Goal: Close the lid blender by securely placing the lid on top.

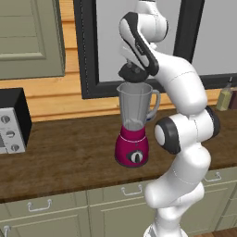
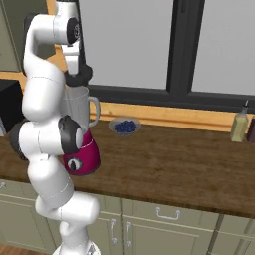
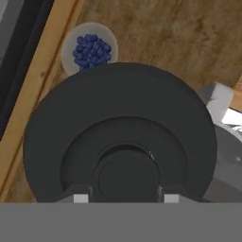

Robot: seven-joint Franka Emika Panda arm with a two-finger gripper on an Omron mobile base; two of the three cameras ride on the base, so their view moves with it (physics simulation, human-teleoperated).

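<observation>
Two-finger gripper with fingers part-way closed, clamped on knob of dark round lid; lid just above mouth of magenta-based clear-jar blender, mid wooden counter; contact unclear.

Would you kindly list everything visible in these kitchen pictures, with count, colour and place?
blender: one, magenta base with clear greyish jar, on the wooden counter, centre.
lid: one, near black, held just above the jar's mouth.
bowl of blueberries: one, pale bowl with dark blue berries, on the counter behind the blender.
bottle: one, yellowish, far end of the counter by the window.
microwave-like box: one, black and white, at the counter's other end.
counter: one, brown wood, over grey-green cabinets.
window: dark frame, behind the counter.
claw: one, dark tips closed on the lid's knob.
</observation>
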